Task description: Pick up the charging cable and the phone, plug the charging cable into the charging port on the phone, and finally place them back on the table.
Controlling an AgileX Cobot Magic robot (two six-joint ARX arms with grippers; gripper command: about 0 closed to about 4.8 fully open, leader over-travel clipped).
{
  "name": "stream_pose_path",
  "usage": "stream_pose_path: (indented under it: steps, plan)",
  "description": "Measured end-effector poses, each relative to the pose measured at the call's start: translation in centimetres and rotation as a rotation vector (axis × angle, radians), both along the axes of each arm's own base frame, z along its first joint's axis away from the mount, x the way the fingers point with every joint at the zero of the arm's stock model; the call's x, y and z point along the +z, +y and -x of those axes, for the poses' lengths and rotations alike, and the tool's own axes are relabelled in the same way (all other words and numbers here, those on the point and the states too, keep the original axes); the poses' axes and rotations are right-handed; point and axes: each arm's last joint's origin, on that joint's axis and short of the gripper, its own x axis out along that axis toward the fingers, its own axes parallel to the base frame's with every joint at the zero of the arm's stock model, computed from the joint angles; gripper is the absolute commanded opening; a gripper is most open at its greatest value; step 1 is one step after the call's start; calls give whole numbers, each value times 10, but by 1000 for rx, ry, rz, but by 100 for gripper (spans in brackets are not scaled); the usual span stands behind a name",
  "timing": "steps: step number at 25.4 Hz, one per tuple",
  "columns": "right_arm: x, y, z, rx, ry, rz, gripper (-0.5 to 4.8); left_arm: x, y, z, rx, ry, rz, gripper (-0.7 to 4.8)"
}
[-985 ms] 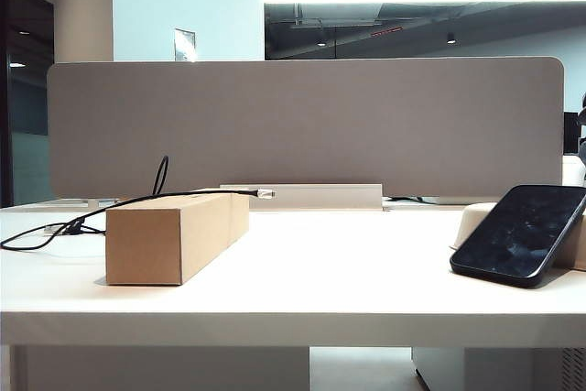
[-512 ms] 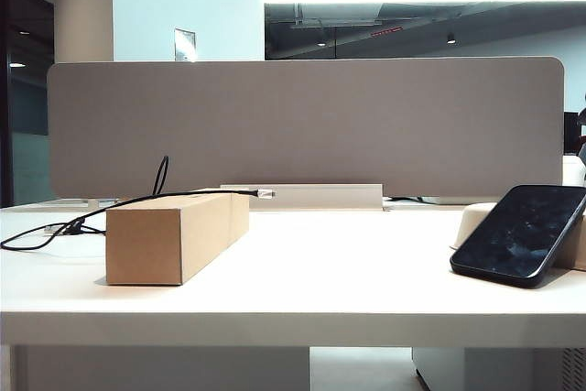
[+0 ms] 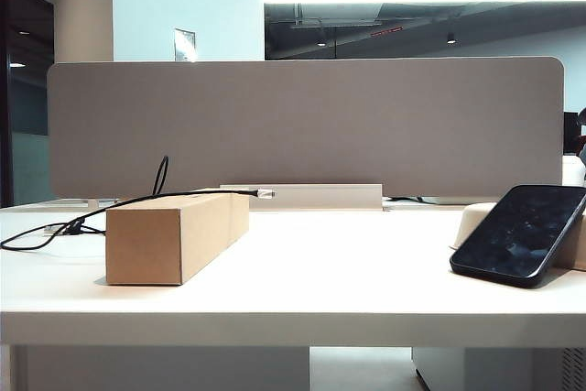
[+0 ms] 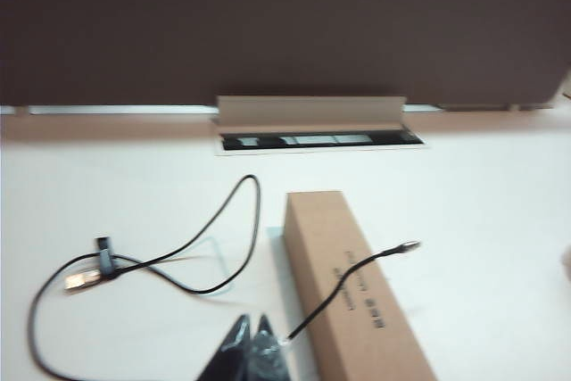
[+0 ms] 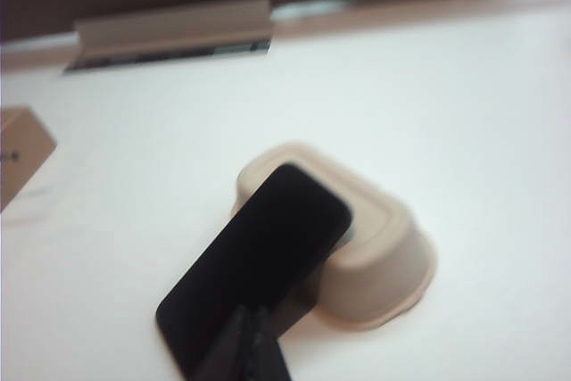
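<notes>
The white tabletop (image 3: 302, 290) runs wide and smooth to a thick front edge, with a broad bare stretch in the middle between the cardboard box (image 3: 174, 235) on the left and the phone (image 3: 518, 233) on the right. A grey fabric divider panel (image 3: 302, 125) closes off the far edge, with a pale metal cable flap (image 3: 316, 195) standing at its foot; beyond it are a dim office ceiling and a strip light.

The box is a long, matt brown block lying flat. The charging cable (image 4: 223, 260), a thin black cord, loops loosely over the tabletop beside the box, then climbs across its top, so that the small silvery plug tip (image 4: 409, 244) juts just past the box's far long edge. The phone is flat, glossy and black with rounded corners; it leans tilted, its upper end resting on an off-white shallow tray (image 5: 379, 252) turned upside down, its lower end down on the tabletop.

Neither arm shows in the exterior view. The left claw (image 4: 250, 345) hangs above the tabletop near the cable's run up onto the box, its dark fingertips pressed together on nothing. The right claw (image 5: 252, 345) hovers over the phone's lower end, likewise closed and empty.
</notes>
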Motion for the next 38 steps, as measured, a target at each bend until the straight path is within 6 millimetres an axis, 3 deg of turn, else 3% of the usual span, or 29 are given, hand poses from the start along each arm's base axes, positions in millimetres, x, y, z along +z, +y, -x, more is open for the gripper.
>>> stream_pose_path:
  steps: [3, 11, 17, 19, 20, 22, 26, 28, 34, 38]
  plan:
    - [0, 2, -19, 54, 113, -53, -2, 12, -2, -19, -45, 28, 0, -6]
    - [-14, 5, -53, 83, 302, -192, 159, 26, -8, -50, -78, 65, -20, -6]
    - [-28, 6, -71, 73, 376, -278, 182, 31, -27, -74, -168, 80, -95, -6]
    - [-34, 7, -79, 90, 404, -310, 183, 31, -36, -91, -202, 102, -119, -6]
    - [-36, 6, -81, 91, 411, -318, 199, 31, -39, -96, -214, 109, -123, -5]
    - [-42, 7, -86, 91, 434, -326, 286, 30, -49, -109, -244, 139, -132, -3]
    - [-50, 6, -93, 78, 469, -346, 372, 27, -60, -127, -277, 162, -162, 10]
    - [-57, 6, -98, 69, 495, -360, 379, 23, -72, -138, -321, 169, -212, 87]
    - [-67, 6, -108, 56, 501, -385, 379, 19, -86, -161, -359, 241, -249, 106]
    - [-75, 7, -117, 76, 507, -416, 379, 20, -91, -172, -371, 298, -258, 159]
